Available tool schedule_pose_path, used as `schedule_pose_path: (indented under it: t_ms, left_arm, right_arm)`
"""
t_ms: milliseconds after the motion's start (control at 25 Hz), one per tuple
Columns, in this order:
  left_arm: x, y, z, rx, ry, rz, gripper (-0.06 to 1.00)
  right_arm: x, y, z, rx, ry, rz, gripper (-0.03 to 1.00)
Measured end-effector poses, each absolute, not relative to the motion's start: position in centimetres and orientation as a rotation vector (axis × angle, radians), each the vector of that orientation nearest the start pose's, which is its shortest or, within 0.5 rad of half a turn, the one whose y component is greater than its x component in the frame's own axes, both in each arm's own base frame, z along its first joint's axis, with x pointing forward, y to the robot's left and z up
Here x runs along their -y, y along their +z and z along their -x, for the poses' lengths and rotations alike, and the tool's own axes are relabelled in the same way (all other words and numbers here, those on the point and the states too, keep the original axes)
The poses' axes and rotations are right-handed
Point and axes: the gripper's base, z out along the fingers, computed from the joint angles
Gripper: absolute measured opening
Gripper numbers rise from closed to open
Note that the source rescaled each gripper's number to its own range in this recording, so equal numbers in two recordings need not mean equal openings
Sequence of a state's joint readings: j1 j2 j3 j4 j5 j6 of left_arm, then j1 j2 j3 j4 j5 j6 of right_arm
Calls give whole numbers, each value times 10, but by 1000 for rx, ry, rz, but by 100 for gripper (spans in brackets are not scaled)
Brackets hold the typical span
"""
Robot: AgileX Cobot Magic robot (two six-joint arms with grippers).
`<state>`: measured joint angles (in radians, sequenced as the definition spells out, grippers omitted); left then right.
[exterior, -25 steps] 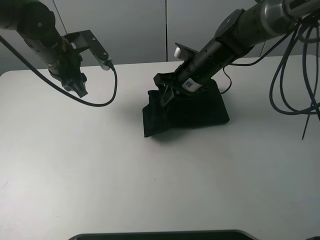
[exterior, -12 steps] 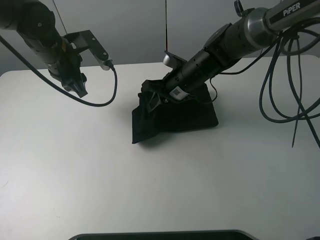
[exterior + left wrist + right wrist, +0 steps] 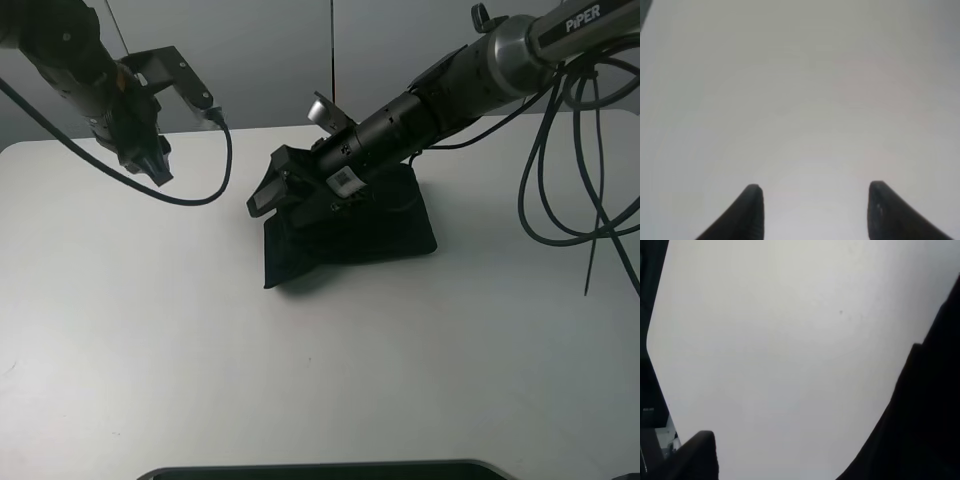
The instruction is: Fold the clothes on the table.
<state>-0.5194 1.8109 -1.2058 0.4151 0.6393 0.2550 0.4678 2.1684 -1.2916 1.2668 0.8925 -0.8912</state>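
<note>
We see the folded black fabric T-shirt (image 3: 370, 235) centre frame on the smooth white bench (image 3: 300, 380). The right end effector (image 3: 272, 188) gapes empty at its upper-left corner; the left end effector (image 3: 155, 165) likewise, upper left.

The black T-shirt (image 3: 385, 235) lay partly hidden behind the right gripper (image 3: 270, 190), print folded out of sight. Beside that claw's finger (image 3: 696, 456), a dark blur (image 3: 930, 420) was cut off, unidentifiable.

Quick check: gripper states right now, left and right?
Left gripper: open, empty.
Right gripper: open, not holding the T-shirt.
</note>
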Motion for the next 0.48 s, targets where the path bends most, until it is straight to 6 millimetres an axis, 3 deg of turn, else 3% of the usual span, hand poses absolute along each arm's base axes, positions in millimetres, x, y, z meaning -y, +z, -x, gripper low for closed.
schedule_pose_path:
  t_ms: [480]
  left_arm:
    - [149,295,-306,-2117,330,-1187,60]
  right_arm:
    - [-246,79,-335,-2753,1380,464,80]
